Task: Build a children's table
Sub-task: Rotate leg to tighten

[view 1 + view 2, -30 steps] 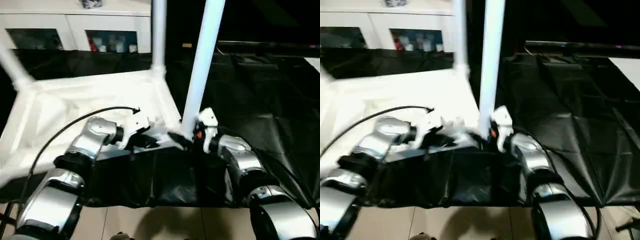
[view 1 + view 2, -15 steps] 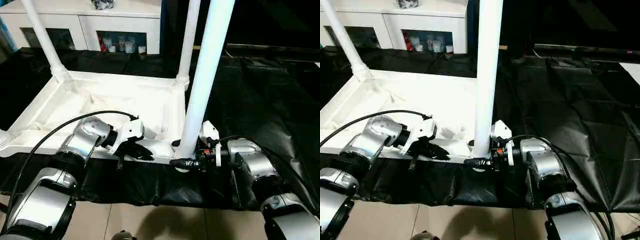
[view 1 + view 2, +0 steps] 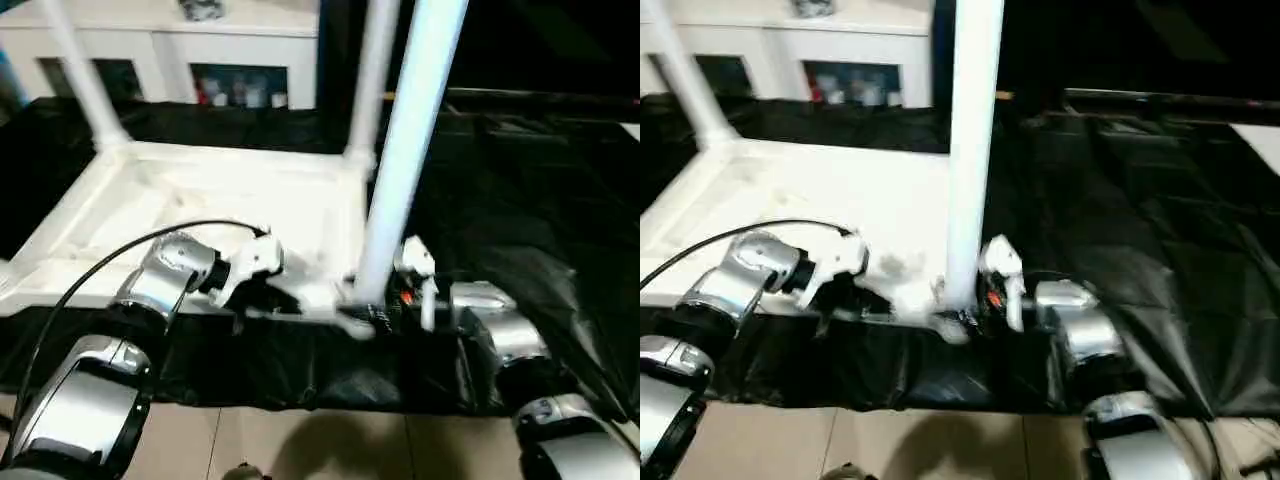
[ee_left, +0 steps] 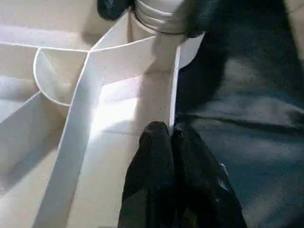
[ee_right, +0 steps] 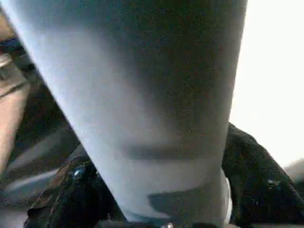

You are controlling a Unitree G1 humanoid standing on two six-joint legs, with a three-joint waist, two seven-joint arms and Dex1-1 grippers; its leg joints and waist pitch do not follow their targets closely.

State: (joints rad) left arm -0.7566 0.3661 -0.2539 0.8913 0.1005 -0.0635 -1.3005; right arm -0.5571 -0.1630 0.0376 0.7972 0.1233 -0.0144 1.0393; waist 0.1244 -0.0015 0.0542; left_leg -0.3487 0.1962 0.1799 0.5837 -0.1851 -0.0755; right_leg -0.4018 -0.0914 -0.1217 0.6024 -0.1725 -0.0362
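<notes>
The white tabletop (image 3: 200,190) lies upside down on a black sheet, ribbed underside up. Two legs (image 3: 85,85) (image 3: 368,80) stand in its far corner sockets. A third leg (image 3: 405,160) stands upright at the near right corner. My right gripper (image 3: 365,318) is at that leg's base, its fingers (image 5: 61,199) pressed against both sides of the tube. My left gripper (image 3: 285,300) is at the tabletop's near edge, left of that corner. Its fingers (image 4: 159,142) are pinched together on the thin rim wall (image 4: 173,85).
The black sheet (image 3: 530,180) covers the floor to the right and behind. A white cabinet with glass doors (image 3: 150,40) stands at the back. Pale floor tiles (image 3: 300,440) run along the near edge, between my forearms.
The head camera has shaken and shifted. My right gripper's fingers have drawn in around the base of the near right leg. The left gripper keeps its hold on the rim.
</notes>
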